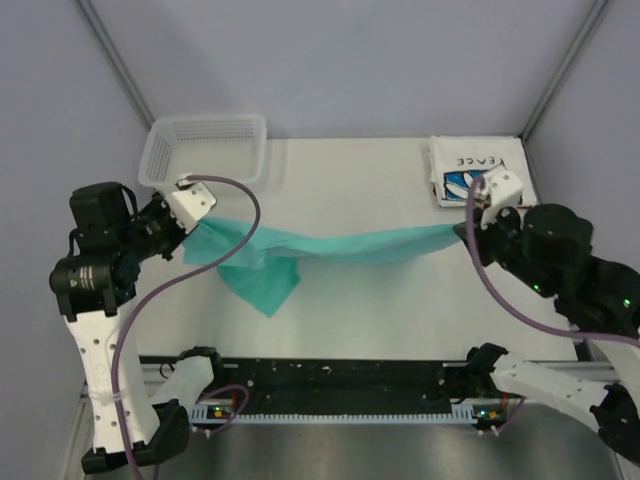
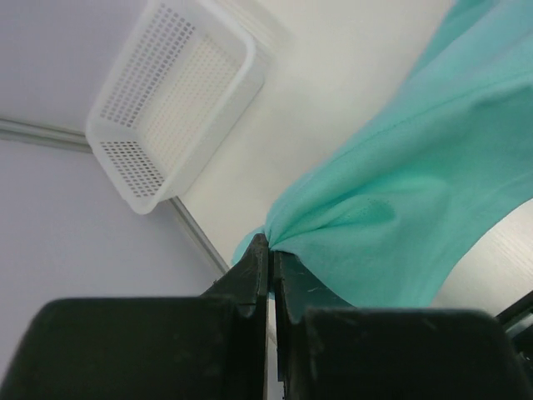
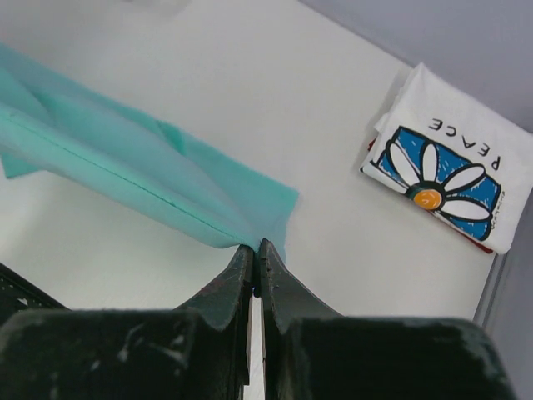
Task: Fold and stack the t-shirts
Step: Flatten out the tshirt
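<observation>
The teal-green t-shirt (image 1: 330, 245) hangs stretched between both grippers above the table, with a loose flap (image 1: 262, 285) drooping at its left. My left gripper (image 1: 192, 228) is shut on its left end; the pinched cloth shows in the left wrist view (image 2: 391, 200) at the gripper (image 2: 271, 243). My right gripper (image 1: 462, 232) is shut on its right end, also shown in the right wrist view (image 3: 255, 247) with the shirt (image 3: 125, 167) running off to the left. The white daisy "PEACE" t-shirt (image 1: 472, 172) lies folded at the back right, also in the right wrist view (image 3: 445, 158).
A white mesh basket (image 1: 205, 148) stands at the back left, also in the left wrist view (image 2: 166, 100). Grey walls close the back and sides. A black rail (image 1: 340, 385) with the arm bases runs along the near edge.
</observation>
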### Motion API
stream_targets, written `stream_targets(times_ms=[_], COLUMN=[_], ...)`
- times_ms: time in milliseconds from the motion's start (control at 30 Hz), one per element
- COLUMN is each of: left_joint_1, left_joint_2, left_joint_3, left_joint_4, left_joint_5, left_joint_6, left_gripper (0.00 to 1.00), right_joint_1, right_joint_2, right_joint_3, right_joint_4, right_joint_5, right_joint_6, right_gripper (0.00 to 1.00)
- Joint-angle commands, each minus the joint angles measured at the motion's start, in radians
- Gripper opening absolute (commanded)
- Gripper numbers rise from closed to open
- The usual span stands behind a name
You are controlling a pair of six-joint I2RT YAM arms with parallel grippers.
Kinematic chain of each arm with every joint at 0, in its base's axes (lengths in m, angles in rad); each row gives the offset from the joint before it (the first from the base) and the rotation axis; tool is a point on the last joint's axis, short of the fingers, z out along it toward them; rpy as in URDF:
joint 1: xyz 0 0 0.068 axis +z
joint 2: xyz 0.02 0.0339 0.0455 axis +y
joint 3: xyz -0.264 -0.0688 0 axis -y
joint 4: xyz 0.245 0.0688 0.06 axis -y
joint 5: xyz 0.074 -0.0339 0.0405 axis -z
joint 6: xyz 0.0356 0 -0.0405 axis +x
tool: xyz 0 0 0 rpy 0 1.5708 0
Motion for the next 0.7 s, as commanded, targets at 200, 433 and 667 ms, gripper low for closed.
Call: stream_targets(times_ms=[200,433,667], left_joint_1=[0.01,0.009,0.009], left_joint_2=[0.091,0.197,0.299], left_joint_3=[0.212,0.173,0.284], left_joint_4=[-0.053,0.259,0.379], left_joint_5=[0.0,0.048,0.049], left_joint_6=[-0.092,-0.225,-0.302], left_gripper=[0.0,0.0,0.0], right_joint_1=[-0.016,-0.38,-0.412], right_joint_2=[0.067,0.379,0.639], right_joint_3=[0.115,0.376,0.763], right_joint_4=[0.025,0.206,0.113], right_joint_5=[0.209,-0.086,-0.037], right_joint_6=[0.004,-0.048,-0.128], right_gripper=[0.0,0.0,0.0])
